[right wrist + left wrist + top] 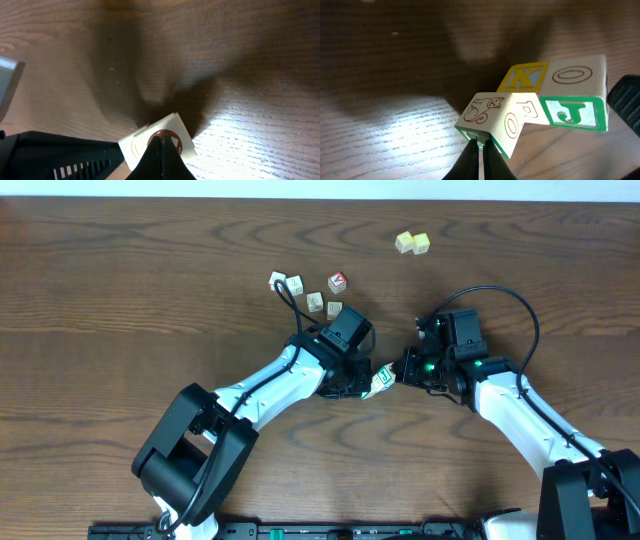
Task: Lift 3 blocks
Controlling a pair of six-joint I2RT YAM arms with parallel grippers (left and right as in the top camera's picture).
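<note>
The three blocks (pixel 379 380) form a short tilted row squeezed between my two grippers. In the left wrist view they are a pale cube with a cat drawing (pixel 490 119), a yellow K cube (pixel 523 79) and a cube with a green J (pixel 575 95). My left gripper (pixel 481 145) is shut, and its tips press against the green-edged end of the cat cube. My right gripper (pixel 161 141) is shut too, its tips pushed onto a white face with a red ring (pixel 175 136). From overhead the left gripper (pixel 362 385) and the right gripper (pixel 398 374) face each other across the row.
A pair of plain yellow cubes (pixel 412 243) lies at the back right. A red-faced cube (pixel 338 281) and several pale cubes (pixel 296 284) lie just behind the left arm. The left gripper's black body (pixel 60 155) fills the right wrist view's lower left.
</note>
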